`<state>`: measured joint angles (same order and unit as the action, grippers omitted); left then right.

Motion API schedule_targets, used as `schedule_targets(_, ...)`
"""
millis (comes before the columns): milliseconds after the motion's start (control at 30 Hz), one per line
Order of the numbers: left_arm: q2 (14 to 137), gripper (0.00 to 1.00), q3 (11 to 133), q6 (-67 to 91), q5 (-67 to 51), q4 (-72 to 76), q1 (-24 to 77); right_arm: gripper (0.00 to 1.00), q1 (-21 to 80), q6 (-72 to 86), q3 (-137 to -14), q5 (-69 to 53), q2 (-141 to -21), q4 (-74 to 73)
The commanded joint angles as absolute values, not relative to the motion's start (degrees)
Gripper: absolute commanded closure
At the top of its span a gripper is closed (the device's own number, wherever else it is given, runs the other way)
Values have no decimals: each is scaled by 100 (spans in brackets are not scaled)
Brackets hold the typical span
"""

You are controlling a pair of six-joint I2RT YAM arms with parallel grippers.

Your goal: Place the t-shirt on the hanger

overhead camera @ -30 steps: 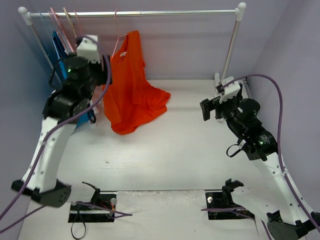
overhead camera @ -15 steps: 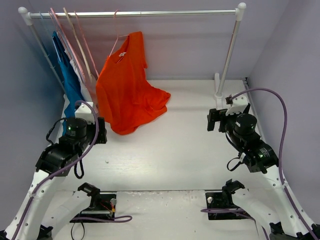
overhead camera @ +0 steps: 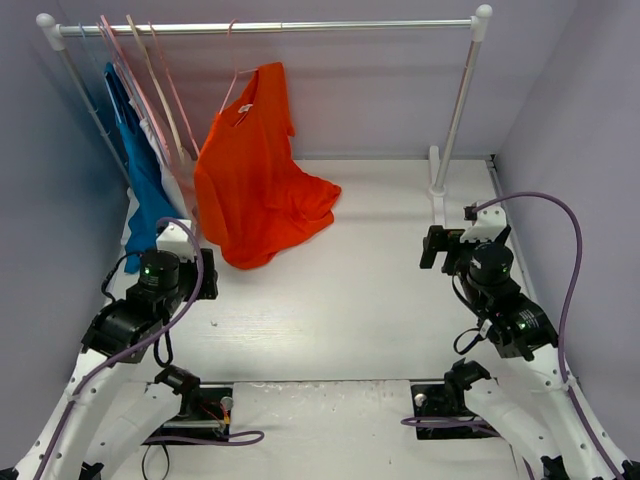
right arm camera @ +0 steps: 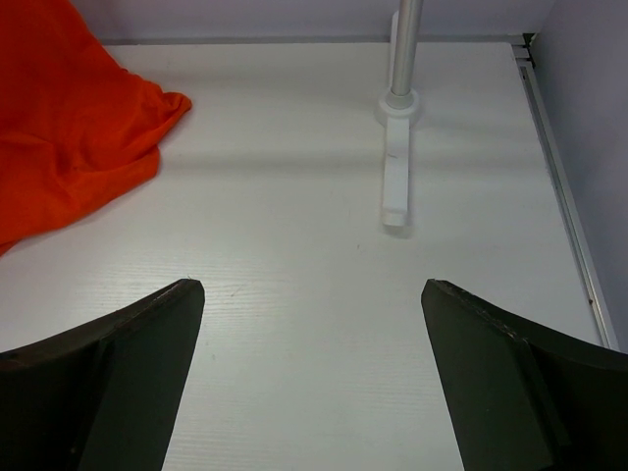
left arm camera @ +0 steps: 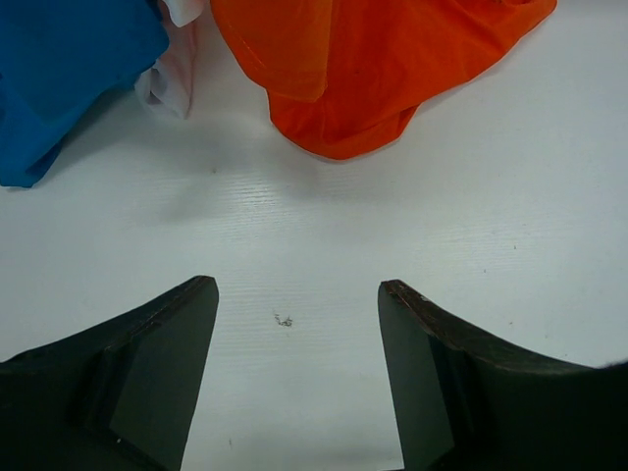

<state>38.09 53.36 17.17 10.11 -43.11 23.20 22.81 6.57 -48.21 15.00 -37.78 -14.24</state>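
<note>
The orange t-shirt (overhead camera: 250, 180) hangs from the thin pale-pink hanger (overhead camera: 231, 92), whose hook is on the rail. The shirt's lower part bunches on the table. It also shows in the left wrist view (left arm camera: 373, 69) and the right wrist view (right arm camera: 69, 147). My left gripper (overhead camera: 192, 265) is open and empty, well above the table, in front of and left of the shirt's hem; in its own view (left arm camera: 297, 289) only bare table lies between the fingers. My right gripper (overhead camera: 436, 247) is open and empty, far right of the shirt (right arm camera: 312, 287).
A blue garment (overhead camera: 140, 180) and a white garment (overhead camera: 168, 165) hang at the rail's left end with spare hangers (overhead camera: 150, 70). The rail (overhead camera: 350, 24) spans the back. Its right post (overhead camera: 458, 110) and foot (right arm camera: 395, 177) stand ahead of my right gripper. Walls close both sides.
My left arm has dropped from the shirt's shoulder at the rail down and back to the near left. My right arm has drawn back slightly. The shirt stays hanging.
</note>
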Motion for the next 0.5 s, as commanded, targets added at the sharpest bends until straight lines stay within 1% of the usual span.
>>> schedule_targets(0, 3902, 34, 5388, 1661, 967, -3911, 2338, 0, 2250, 817, -4878, 1705, -3885, -1011)
schedule_targets(467, 3999, 34, 5396, 1696, 975, -3955, 2338, 0, 2250, 897, -4869, 1635, -3920, -949)
